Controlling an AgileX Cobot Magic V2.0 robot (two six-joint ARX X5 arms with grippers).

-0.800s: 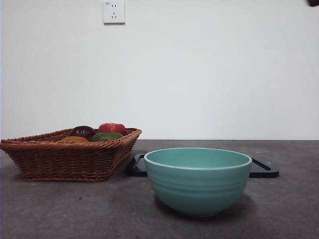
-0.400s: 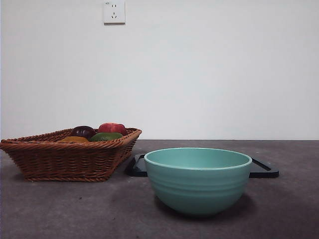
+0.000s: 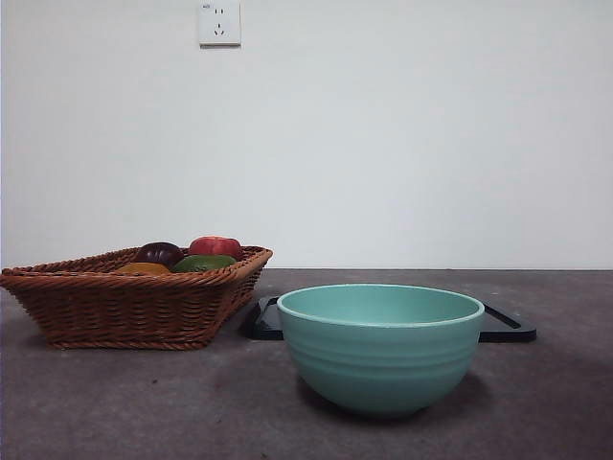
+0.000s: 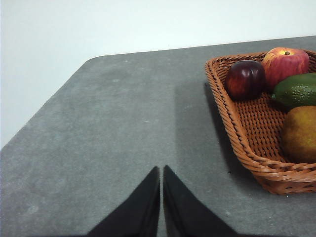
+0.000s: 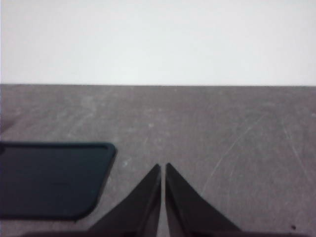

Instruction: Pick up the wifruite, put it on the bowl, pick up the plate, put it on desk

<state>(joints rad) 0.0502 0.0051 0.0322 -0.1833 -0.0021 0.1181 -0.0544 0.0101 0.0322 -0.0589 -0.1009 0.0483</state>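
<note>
Though half behind basket point(image 3: 124, 307) rim, wifruite point(image 4: 299, 134) visible.

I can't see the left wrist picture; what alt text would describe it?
A shut black left gripper hovers over a dark grey desk. Beside it, a woven brown basket holds a brownish-orange wifruite, red apple, dark purple fruit and green fruit.
</note>
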